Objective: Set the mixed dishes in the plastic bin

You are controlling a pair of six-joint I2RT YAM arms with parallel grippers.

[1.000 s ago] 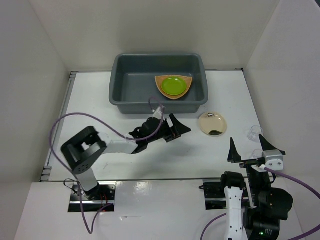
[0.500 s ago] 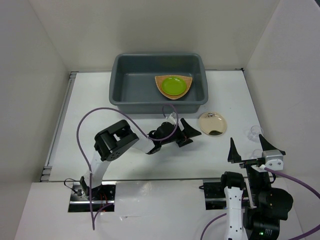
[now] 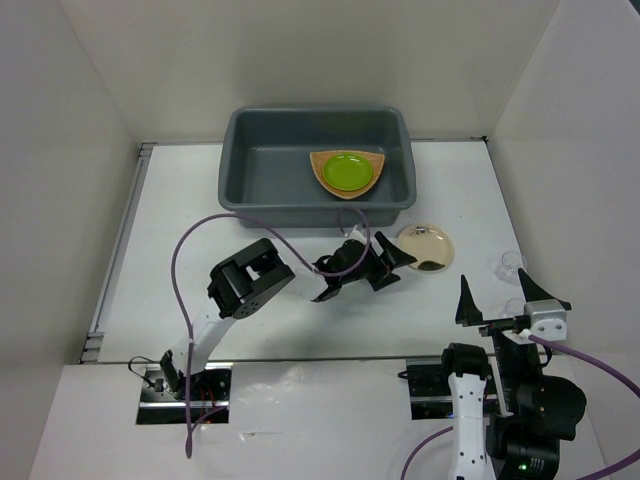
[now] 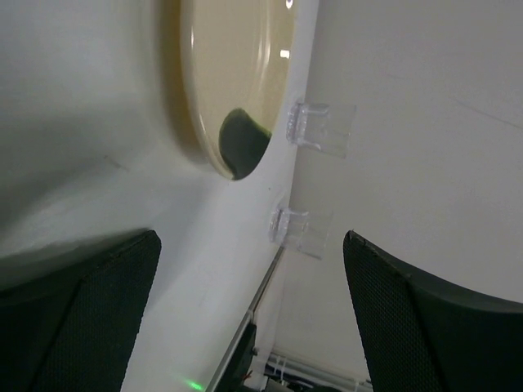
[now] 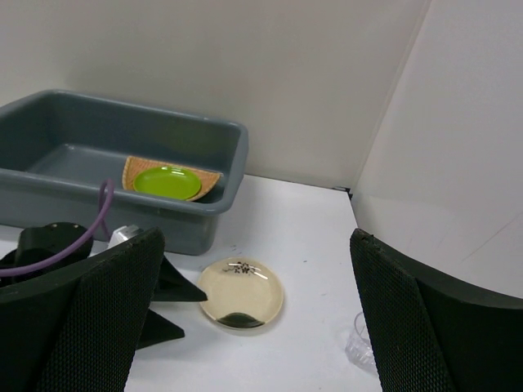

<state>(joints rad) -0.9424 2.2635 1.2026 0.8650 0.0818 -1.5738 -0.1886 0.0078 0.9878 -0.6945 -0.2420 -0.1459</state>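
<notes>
White matte table (image 3: pixel 170 210), seen from above, boxed in by plain white panels. Back wall (image 3: pixel 300 50) along the far edge; left wall (image 3: pixel 60 170) and right wall (image 3: pixel 570 170) slanting down either side. Grey metal rail (image 3: pixel 118 245) running the length of the table's left edge, tight against the left wall. Thin dark gap (image 3: pixel 487 138) at the far right corner, where back and right walls meet. Glossy white ledge (image 3: pixel 320 420) across the near edge, faintly reflective.
</notes>
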